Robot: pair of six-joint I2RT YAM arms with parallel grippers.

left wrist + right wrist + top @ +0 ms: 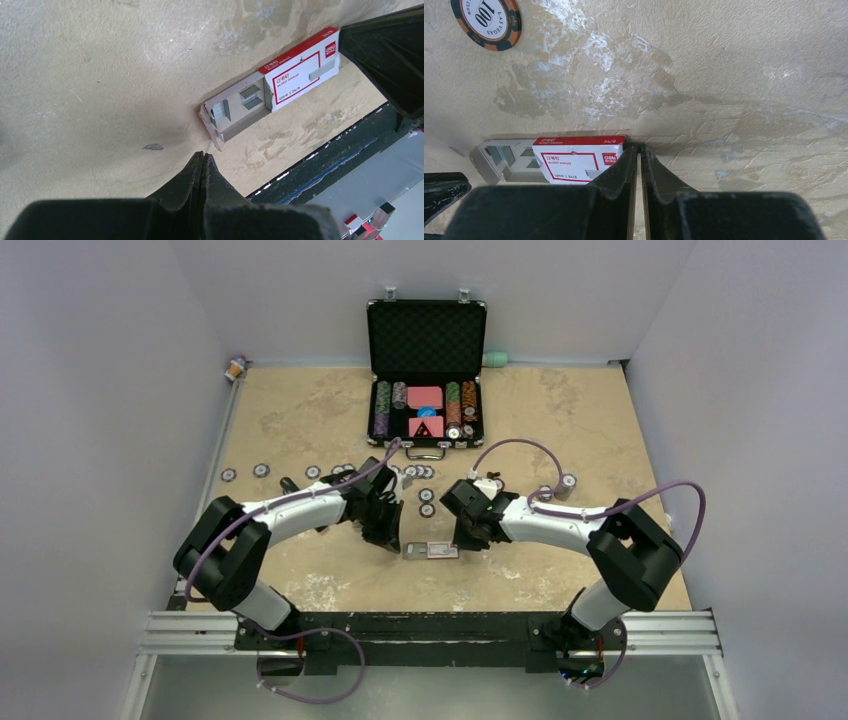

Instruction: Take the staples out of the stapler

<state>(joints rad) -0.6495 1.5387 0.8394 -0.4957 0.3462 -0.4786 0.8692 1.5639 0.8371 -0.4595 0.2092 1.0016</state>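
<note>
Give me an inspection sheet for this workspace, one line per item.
Surface: tan mottled table with pale worn patches.
Job's things: stapler not clearly made out; a dark bar behind the left arm may be it. Loose staples: nothing seen.
Clutter: staple box with its tray slid out, lying between the grippers; open poker case; scattered chips.
Grippers: left gripper shut, empty, just short of the box; right gripper shut but for a slit, empty, at the box's labelled end.
Cables: purple cables looped along both arms.
Surroundings: white walls; small object in the back-left corner; green object beside the case.
</note>
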